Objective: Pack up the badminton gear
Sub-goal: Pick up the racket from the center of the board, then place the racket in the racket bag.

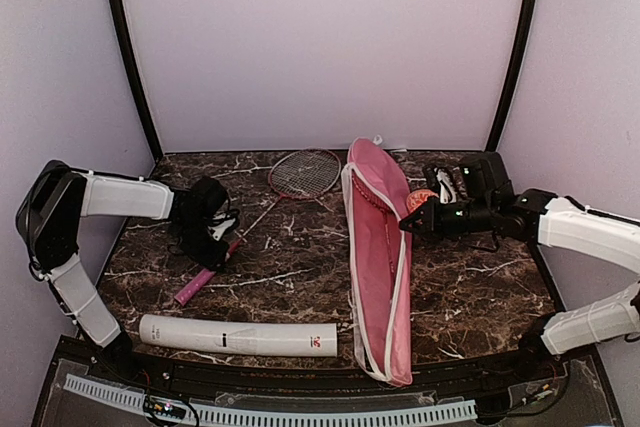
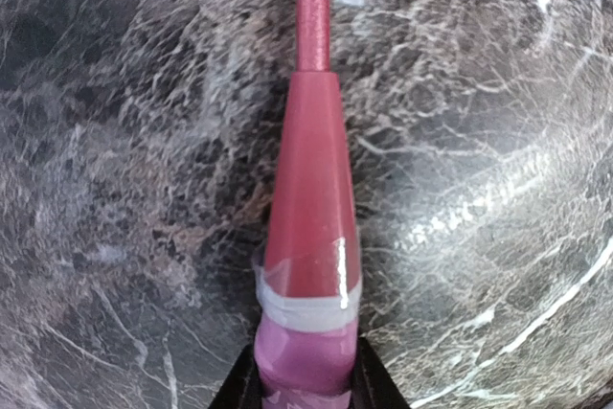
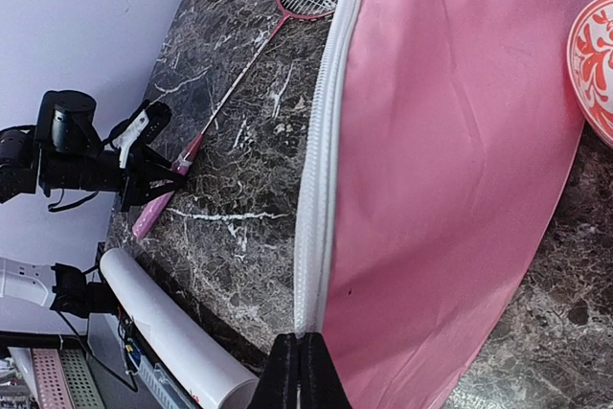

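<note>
Left wrist view, left fingers (image 2: pixel 239 392) pinching racket (image 2: pixel 311 237) handle, right fingers (image 3: pixel 285 375) pinching pink bag (image 3: pixel 460 141) zipper edge

a robot lab test booth: plain pale walls (image 1: pixel 320 37) close in three sides, black corner poles (image 1: pixel 125 47) frame a marble-patterned table (image 1: pixel 480 277), and a white slotted cable duct (image 1: pixel 270 414) (wires (image 1: pixel 165 409) beside it) runs along the near edge.

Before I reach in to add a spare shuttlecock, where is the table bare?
Bare marble lies between the racket and the pink bag, down to the white tube. Another patch lies right of the bag, nearer than the right gripper. Crowded: the far right corner and around the left gripper.
</note>
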`<action>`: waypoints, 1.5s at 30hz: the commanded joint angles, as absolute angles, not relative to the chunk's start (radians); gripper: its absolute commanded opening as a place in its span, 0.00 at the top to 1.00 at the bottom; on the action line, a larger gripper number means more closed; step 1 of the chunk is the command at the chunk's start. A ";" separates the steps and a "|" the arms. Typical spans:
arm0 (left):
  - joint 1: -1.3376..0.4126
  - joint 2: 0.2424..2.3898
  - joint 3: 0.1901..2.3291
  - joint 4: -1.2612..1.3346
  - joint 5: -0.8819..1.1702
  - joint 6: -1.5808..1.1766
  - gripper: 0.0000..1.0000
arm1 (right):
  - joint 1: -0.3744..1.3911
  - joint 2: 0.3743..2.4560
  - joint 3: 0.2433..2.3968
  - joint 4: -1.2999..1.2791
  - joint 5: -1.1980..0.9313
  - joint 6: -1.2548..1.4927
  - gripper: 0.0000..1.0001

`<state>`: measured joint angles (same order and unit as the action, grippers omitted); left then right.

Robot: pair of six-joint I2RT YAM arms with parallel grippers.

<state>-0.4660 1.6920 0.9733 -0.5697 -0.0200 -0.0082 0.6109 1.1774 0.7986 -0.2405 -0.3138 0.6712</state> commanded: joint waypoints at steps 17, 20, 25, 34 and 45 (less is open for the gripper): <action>-0.575 1.478 1.327 -0.971 -0.176 -0.088 1.00 | 0.601 1.172 0.804 -0.091 -0.255 0.734 1.00; -0.608 1.470 1.364 -1.080 -0.236 -0.171 1.00 | 0.601 1.196 0.819 -0.077 -0.230 0.744 1.00; -0.663 1.370 1.338 -1.122 -0.210 -0.245 1.00 | 0.595 1.252 0.854 -0.064 -0.151 0.770 1.00; -0.840 1.317 1.291 -1.226 -0.119 -0.310 1.00 | 0.584 1.383 0.931 0.062 -0.107 0.814 1.00; -0.869 1.189 1.260 -1.391 -0.062 -0.437 1.00 | 0.584 1.445 0.971 0.086 -0.080 0.845 1.00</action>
<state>-0.8631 1.2652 1.2789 -1.3277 -0.1112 -0.3985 0.5896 1.4391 0.9333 -0.0021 -0.1036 0.8265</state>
